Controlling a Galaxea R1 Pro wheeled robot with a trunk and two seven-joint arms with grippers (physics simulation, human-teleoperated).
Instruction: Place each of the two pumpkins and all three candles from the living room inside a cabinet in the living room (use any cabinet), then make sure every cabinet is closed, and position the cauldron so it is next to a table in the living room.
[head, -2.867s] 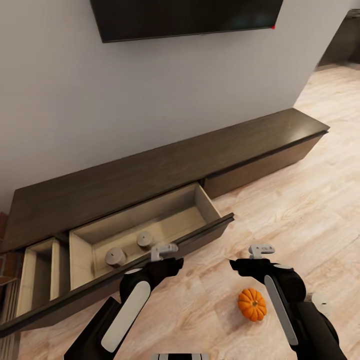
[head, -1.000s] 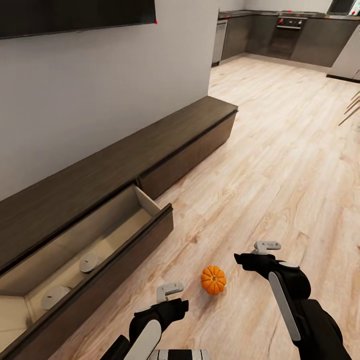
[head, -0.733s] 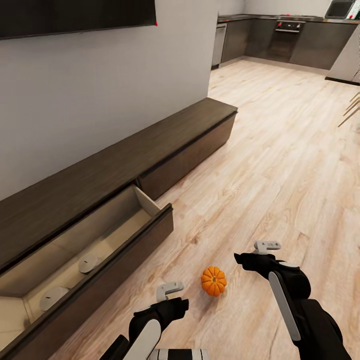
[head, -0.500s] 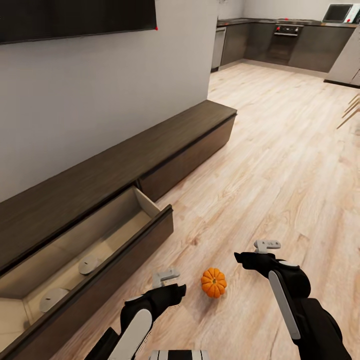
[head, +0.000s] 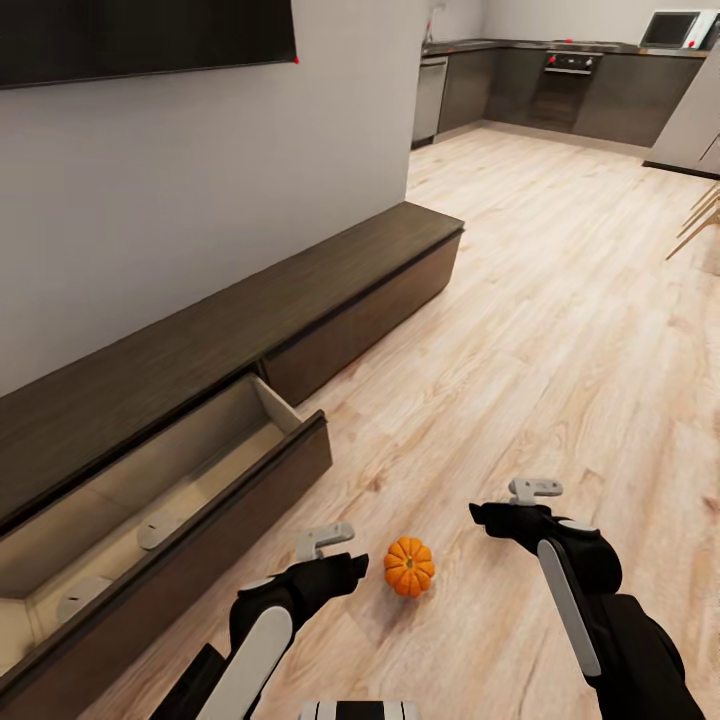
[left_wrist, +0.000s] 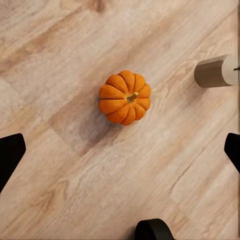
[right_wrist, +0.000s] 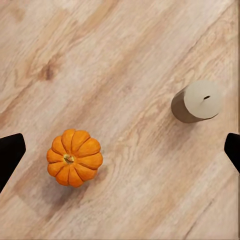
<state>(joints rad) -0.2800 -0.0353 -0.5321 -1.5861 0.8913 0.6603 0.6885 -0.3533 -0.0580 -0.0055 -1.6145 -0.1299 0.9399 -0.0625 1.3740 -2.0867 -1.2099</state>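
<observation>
Orange, ribbed, squat pumpkin (head: 409, 566) with a short brown stem: we list it on the pale wood-plank floor (head: 560, 330), between our two grippers, untouched. In the left wrist view the pumpkin (left_wrist: 125, 97) sits ahead of the widely parted black fingers; in the right wrist view it (right_wrist: 75, 157) lies off to one side.

Left gripper (head: 325, 545): jaws spread, empty, just beside the pumpkin.

Right gripper (head: 530, 492): jaws spread, empty, near the pumpkin on its other side.

Tan, stubby cylindrical candle (right_wrist: 197, 101) with a small wick: upright on the floor, apart from the pumpkin; also logged in the left wrist view (left_wrist: 215, 71).

Long, low, dark brown wood cabinet (head: 250, 320) against the grey wall: one wide drawer (head: 190, 490) stands pulled out. Two pale round shapes (head: 160, 528) (head: 82, 598) rest on its floor; we take them for candles, though the drawer front partly hides them.

Black flat screen (head: 140, 35) on the wall; dark kitchen units (head: 560, 85) far behind.

Hazards, as we judge them: the pumpkin is round and ribbed, so a closing finger that meets it off-centre could roll it away across the smooth planks. A low descent may drive the fingertips into the floor. The open drawer front projects into our path and could be struck by the left arm on the carry. The floor candle could be toppled by the base.
</observation>
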